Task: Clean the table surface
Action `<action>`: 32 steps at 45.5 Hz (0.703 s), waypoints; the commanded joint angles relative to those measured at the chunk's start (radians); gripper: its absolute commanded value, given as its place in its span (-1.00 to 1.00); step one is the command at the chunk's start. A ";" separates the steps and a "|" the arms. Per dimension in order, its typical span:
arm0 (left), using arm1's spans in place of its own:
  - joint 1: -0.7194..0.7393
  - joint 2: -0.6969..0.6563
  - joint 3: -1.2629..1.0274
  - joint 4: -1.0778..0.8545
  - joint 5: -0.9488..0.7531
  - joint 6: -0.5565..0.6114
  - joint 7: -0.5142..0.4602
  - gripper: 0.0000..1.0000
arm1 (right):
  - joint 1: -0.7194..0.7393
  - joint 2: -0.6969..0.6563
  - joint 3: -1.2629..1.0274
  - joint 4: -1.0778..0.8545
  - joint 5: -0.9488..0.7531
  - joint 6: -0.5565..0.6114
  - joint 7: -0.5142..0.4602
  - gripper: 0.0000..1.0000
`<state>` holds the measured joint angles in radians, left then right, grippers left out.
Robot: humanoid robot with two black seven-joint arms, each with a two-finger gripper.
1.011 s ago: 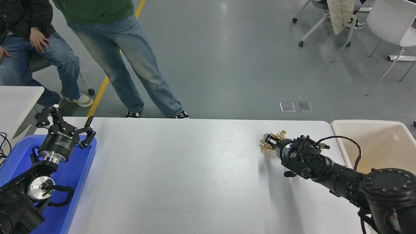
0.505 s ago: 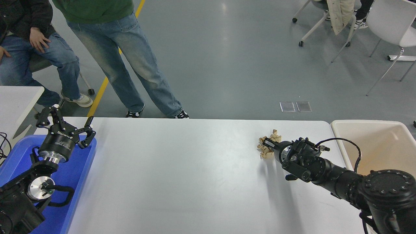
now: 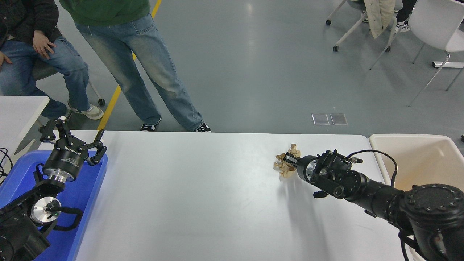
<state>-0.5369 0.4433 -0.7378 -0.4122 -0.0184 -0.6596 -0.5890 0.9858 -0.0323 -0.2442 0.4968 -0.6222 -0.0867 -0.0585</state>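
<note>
The table surface (image 3: pixel 203 195) is a wide, light grey-white top that fills the lower half of the view. My right gripper (image 3: pixel 289 160) reaches in from the lower right and is shut on a crumpled ball of brown paper (image 3: pixel 282 168). It holds the ball near the table's far right part, just over the top, with a shadow under it. My left gripper (image 3: pixel 72 140) is parked open and empty at the lower left, over the blue tray.
A cream bin (image 3: pixel 409 139) stands just past the table's right end. A blue plastic tray (image 3: pixel 85 195) lies at the left edge, with a smaller white table corner (image 3: pixel 18 108) behind it. Two people are at the far left side. Chairs stand at the back right.
My right gripper has moved to the left with the crumpled paper, away from the cream bin. The left arm has not moved.
</note>
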 commanded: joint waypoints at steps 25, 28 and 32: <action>0.000 0.000 0.000 0.000 0.000 0.000 0.000 1.00 | 0.106 -0.636 0.152 0.657 -0.011 0.088 0.097 -1.00; 0.000 0.000 0.000 0.000 0.000 0.000 0.000 1.00 | 0.106 -0.692 0.161 0.707 -0.011 0.090 0.097 -1.00; 0.000 0.000 0.000 0.000 0.000 0.000 0.000 1.00 | 0.108 -0.765 0.181 0.764 -0.011 0.096 0.097 -1.00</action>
<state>-0.5369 0.4434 -0.7378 -0.4122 -0.0187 -0.6597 -0.5891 1.0858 -0.6041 -0.1138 1.0923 -0.6308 -0.0027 0.0297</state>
